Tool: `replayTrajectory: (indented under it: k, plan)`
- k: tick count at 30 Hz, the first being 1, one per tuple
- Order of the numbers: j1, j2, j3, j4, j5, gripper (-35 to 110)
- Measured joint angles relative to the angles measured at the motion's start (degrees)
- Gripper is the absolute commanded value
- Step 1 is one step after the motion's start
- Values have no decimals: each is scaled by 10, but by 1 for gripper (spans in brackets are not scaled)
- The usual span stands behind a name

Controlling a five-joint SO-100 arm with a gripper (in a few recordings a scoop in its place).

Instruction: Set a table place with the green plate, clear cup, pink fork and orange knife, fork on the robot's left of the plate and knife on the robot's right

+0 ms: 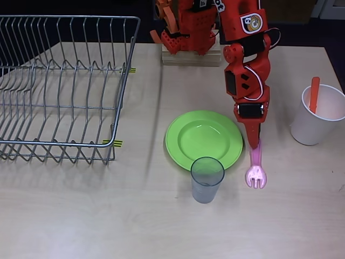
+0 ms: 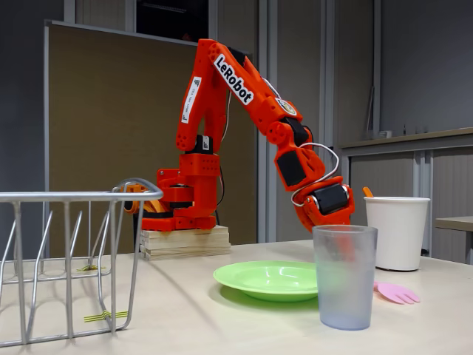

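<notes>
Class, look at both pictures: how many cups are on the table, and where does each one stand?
2. The clear cup stands at the green plate's near edge in the overhead view. The white paper cup stands at the right, holding the orange knife. None seems hidden.

a wire dish rack (image 1: 59, 86) sat at the table's (image 1: 108, 226) left in the overhead view. a white paper cup (image 1: 318, 116) stood at the right edge, and a wooden block (image 2: 185, 242) lay at the back.
</notes>
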Motion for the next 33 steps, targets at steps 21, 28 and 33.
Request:
replayTrajectory:
  k: [21, 28, 33]
  plan:
    - [-7, 66, 79, -9, -50, 5]
    - [-7, 86, 84, -42, -38, 4]
    - [-5, 113, 85, -41, -40, 6]
